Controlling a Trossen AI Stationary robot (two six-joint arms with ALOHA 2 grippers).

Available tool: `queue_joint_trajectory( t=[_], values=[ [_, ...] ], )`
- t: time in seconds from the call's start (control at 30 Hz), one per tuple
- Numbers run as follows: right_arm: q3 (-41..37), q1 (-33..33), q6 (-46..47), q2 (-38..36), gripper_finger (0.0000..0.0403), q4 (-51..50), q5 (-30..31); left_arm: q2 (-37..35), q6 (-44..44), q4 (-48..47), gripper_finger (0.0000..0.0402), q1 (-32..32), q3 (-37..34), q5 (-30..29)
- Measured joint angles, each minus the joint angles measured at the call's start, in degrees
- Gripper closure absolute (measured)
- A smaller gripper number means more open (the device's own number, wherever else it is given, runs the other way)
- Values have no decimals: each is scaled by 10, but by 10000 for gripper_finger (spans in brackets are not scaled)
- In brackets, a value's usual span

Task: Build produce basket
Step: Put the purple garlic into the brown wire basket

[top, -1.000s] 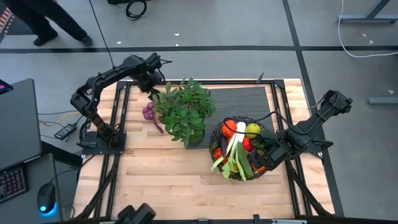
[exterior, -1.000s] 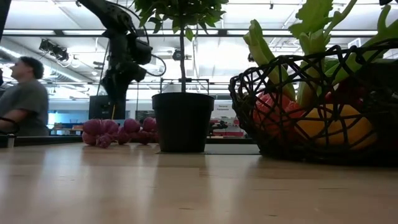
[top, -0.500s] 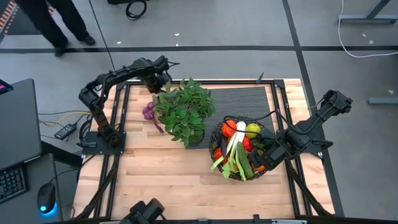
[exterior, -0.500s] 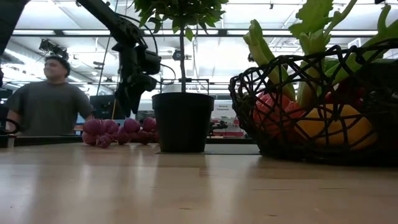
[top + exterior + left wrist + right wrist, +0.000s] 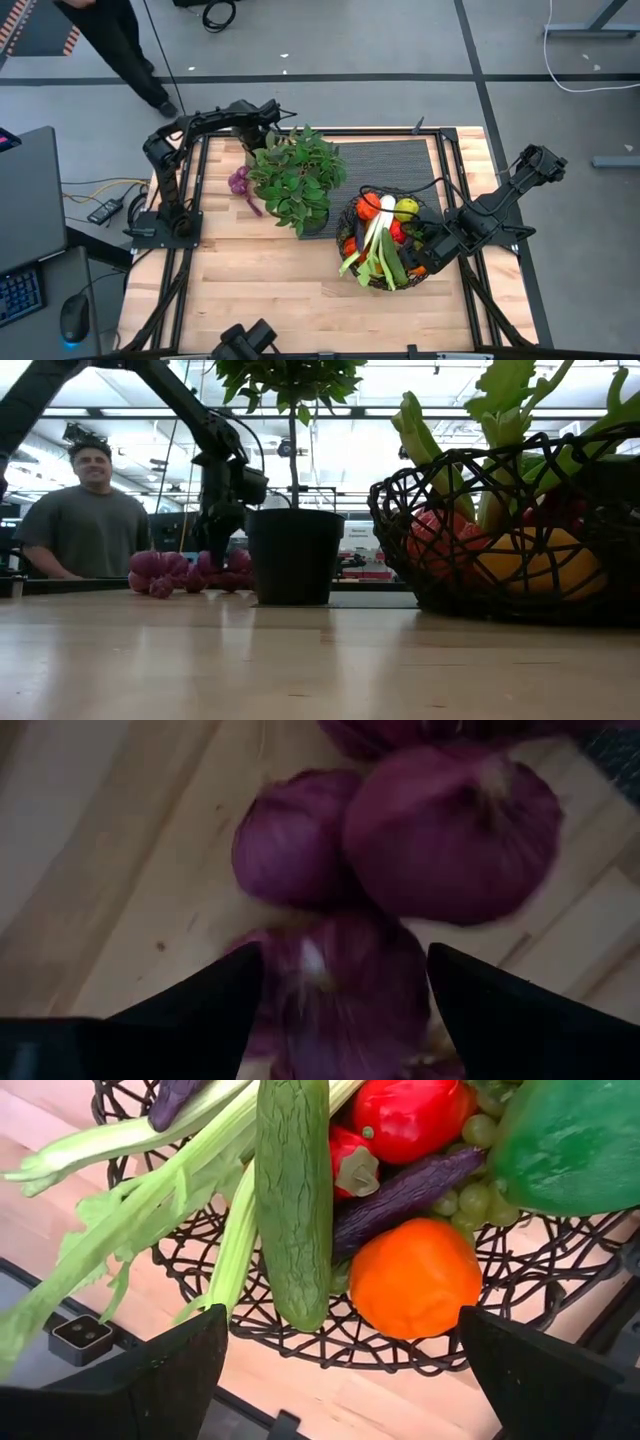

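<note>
A bunch of purple bulbs (image 5: 240, 181) (image 5: 185, 568) (image 5: 400, 840) lies on the wooden table left of the potted plant. My left gripper (image 5: 260, 138) (image 5: 212, 545) (image 5: 340, 955) is open and points down at the bunch, one finger on either side of the nearest bulb (image 5: 340, 990). The dark wire basket (image 5: 352, 215) (image 5: 400, 550) (image 5: 300, 1350) stands on the table's right half. It holds a leek (image 5: 378, 245), a cucumber (image 5: 293, 1190), an orange tomato (image 5: 415, 1275), red pieces and green grapes. My right gripper (image 5: 432, 252) (image 5: 340, 1315) waits wide open at the basket's right near side. My left gripper comes at the purple bunch from above with its fingers (image 5: 200, 1005) on either side of one bulb. I cannot tell whether they touch it. The bunch lies on the table.
The leafy potted plant (image 5: 295, 175), in a black pot (image 5: 293, 555), stands between the purple bunch and the basket. A black ribbed mat (image 5: 390, 160) covers the far right of the table. A person (image 5: 85, 525) stands beyond the far left edge. Bare wood lies along the near edge.
My left gripper has come down and moved toward the purple bunch and the plant's pot. It now sits just over the bulbs. The bunch, the basket and my right arm have stayed put. The person beyond the table has walked along the far side.
</note>
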Motion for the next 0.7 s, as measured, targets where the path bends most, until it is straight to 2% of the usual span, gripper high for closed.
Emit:
queue_joint_trajectory(
  t=[0.5,0.6,0.7],
  values=[
    [0,0,-4,0,5,1,-1,46,-30,-6,116,-13,0,-4],
    [0,0,-7,0,5,-8,4,40,-34,-30,139,-13,0,-5],
    [0,0,-12,0,5,-14,11,35,-32,-57,183,-11,0,-10]
  ],
)
